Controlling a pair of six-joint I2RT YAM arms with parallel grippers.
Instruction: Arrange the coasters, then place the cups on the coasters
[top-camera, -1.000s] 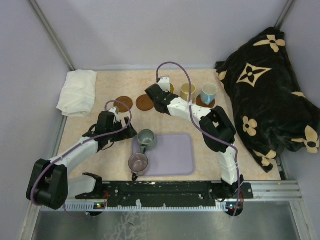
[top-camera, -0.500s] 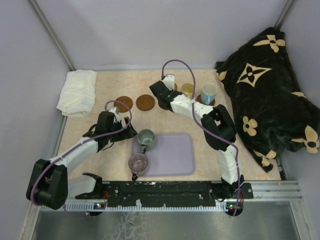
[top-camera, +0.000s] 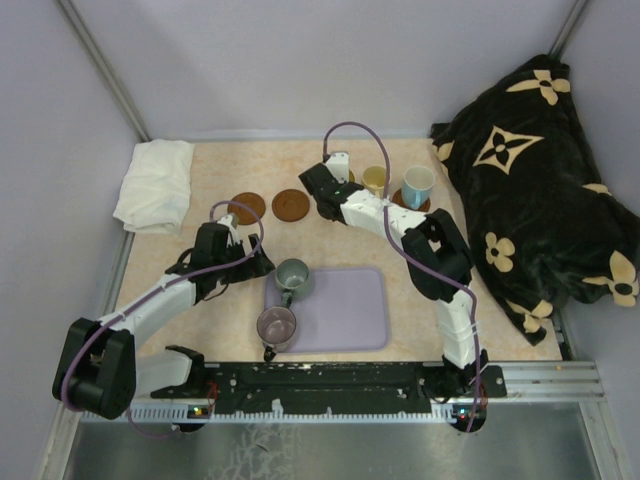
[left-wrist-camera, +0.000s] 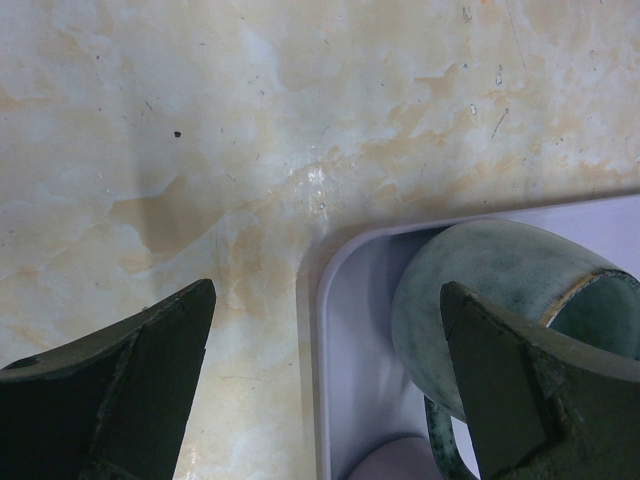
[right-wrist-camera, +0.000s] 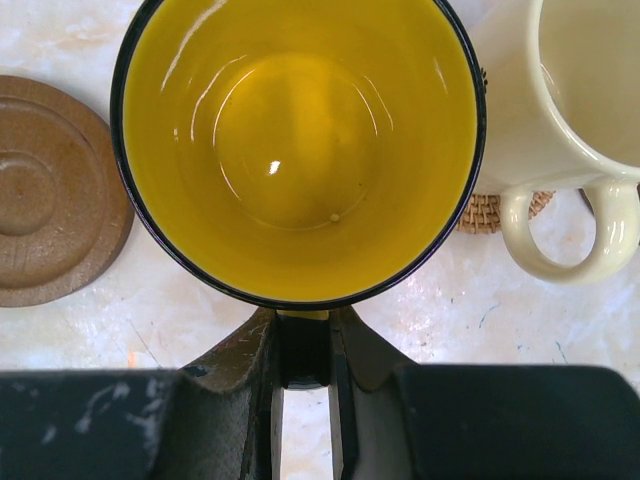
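Surface: beige marbled tabletop (top-camera: 260, 165), walled in pale grey, is carrying everything I am working with; a lavender tray (top-camera: 350, 320) is lying close to the arm bases.
Right gripper: the right gripper (right-wrist-camera: 303, 345) is pinching the handle of the orange-yellow cup (right-wrist-camera: 300, 140), jaws nearly together, at the far row.
Under that cup: I am not seeing its base; it may be sitting on a coaster, but the cup is hiding that.
Left gripper: the left gripper (left-wrist-camera: 328, 300) is hanging spread wide and holding nothing, straddling the tray corner beside the grey-green cup (left-wrist-camera: 480, 300).
Coasters waiting: the left bare coaster (top-camera: 246, 207) and the second bare coaster (top-camera: 290, 204) are lying side by side, apart.
Done: the cream cup (right-wrist-camera: 560, 90) and the blue-and-white cup (top-camera: 417, 185) are standing on coasters at far right.
Left to do: the grey-green cup and the mauve cup (top-camera: 277, 325) are sitting on the tray; I am judging the job roughly half done.
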